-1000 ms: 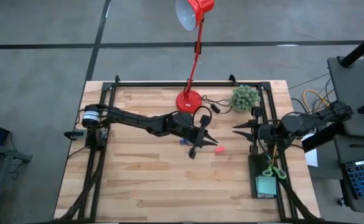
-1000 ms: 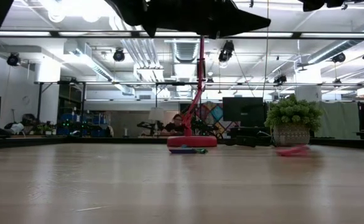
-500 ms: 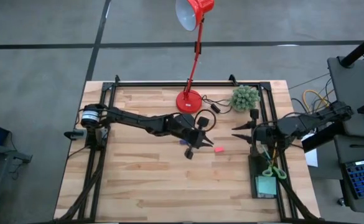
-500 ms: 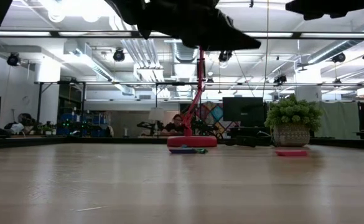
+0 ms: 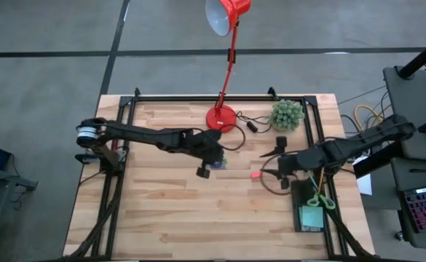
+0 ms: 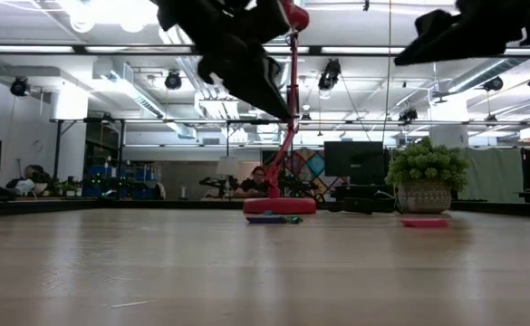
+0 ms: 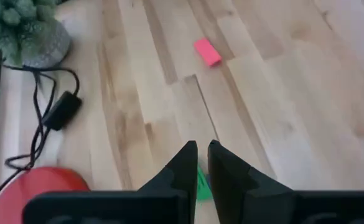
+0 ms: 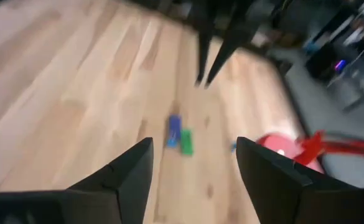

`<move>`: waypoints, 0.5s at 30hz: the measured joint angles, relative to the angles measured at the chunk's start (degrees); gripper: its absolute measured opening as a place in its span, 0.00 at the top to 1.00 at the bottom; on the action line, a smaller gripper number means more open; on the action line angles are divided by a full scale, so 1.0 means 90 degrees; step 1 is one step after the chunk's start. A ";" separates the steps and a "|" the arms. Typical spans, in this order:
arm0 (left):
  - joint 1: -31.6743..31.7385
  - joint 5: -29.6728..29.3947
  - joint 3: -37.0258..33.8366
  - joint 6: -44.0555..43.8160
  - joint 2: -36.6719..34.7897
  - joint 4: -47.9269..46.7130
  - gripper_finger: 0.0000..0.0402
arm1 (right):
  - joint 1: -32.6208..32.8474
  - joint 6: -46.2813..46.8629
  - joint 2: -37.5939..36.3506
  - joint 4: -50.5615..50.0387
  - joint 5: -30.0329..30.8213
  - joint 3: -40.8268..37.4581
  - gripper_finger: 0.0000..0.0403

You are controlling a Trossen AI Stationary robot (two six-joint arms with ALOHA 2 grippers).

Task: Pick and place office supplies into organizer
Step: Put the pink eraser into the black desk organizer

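A small pink piece (image 5: 255, 175) lies flat on the wooden table, between my two grippers. A green piece (image 8: 186, 141) and a blue piece (image 8: 174, 134) lie side by side near the lamp's base. My left gripper (image 5: 221, 161) hovers shut above these two, slanting down; the green piece (image 7: 201, 185) shows just past its fingertips (image 7: 200, 149). My right gripper (image 5: 266, 165) hangs open above the table just right of the pink piece, pointing toward the table's left. The dark organizer (image 5: 300, 196) lies at the right edge and holds green-handled scissors (image 5: 319, 201) and a light-teal pad (image 5: 313, 217).
A red desk lamp's base (image 5: 221, 117), with its cable and switch (image 5: 253, 125), stands at the far middle. A green fuzzy plant (image 5: 286, 114) is right of it. Black frame rails (image 5: 118, 182) run along the table's left, right and far edges. Bare wood lies toward the near edge.
My left gripper has drawn back toward the table's left and tipped its fingers downward, staying shut. My right gripper has reached toward the table's middle, sunk a little, and opened wide. The pieces on the table lie where they were.
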 joint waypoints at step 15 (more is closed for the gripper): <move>0.0067 -0.0729 -0.1812 -0.0792 -0.2130 0.0381 0.94 | -0.0769 0.0773 0.2575 -0.2376 -0.1679 0.1544 0.47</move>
